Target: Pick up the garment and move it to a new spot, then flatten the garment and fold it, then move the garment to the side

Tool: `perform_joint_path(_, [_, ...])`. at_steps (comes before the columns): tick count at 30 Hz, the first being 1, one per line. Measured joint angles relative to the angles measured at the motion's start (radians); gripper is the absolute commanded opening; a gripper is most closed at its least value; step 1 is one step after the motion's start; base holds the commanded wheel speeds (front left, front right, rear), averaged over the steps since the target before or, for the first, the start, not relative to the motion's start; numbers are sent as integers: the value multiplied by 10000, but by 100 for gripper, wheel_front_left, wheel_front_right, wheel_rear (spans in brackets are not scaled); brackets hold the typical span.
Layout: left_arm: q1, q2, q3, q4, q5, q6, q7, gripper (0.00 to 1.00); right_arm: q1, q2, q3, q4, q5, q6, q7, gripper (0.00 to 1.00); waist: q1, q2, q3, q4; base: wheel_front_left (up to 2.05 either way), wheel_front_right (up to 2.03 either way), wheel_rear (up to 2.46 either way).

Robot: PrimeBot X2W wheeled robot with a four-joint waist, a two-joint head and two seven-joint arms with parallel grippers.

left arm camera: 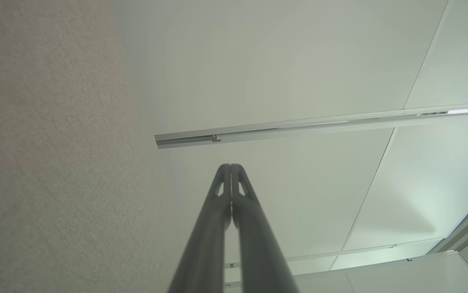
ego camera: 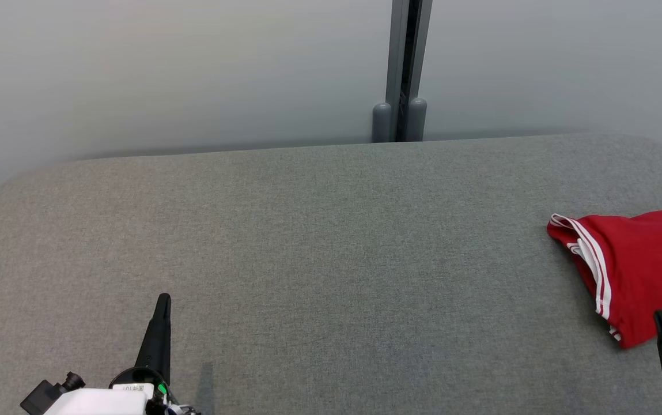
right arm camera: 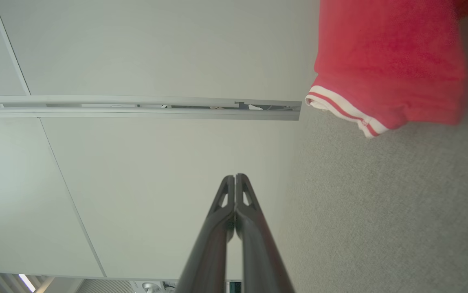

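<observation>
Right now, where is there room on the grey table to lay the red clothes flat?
The whole middle of the grey table is bare, from the left gripper across to the red garment and back to the far edge. The right end is crowded: the garment lies there, the right gripper close by.

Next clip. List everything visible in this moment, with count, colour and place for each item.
garment: one, red with white striped trim, bunched at the table's right edge
table: one, grey fabric-covered, spanning the head view
wall panels: two, pale grey, behind the table
post: one, dark grey, between the panels
left claw: one, dark, shut and empty, lower left of the head view
right claw: one, dark, shut and empty, lower right, beside the garment
</observation>
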Motion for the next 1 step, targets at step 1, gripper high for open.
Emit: perform_joint_path(1, [0, 0, 0, 0, 0, 0, 0, 0, 0, 0, 0, 0, 0, 0, 0, 0, 0, 0, 0, 0, 0, 0, 0])
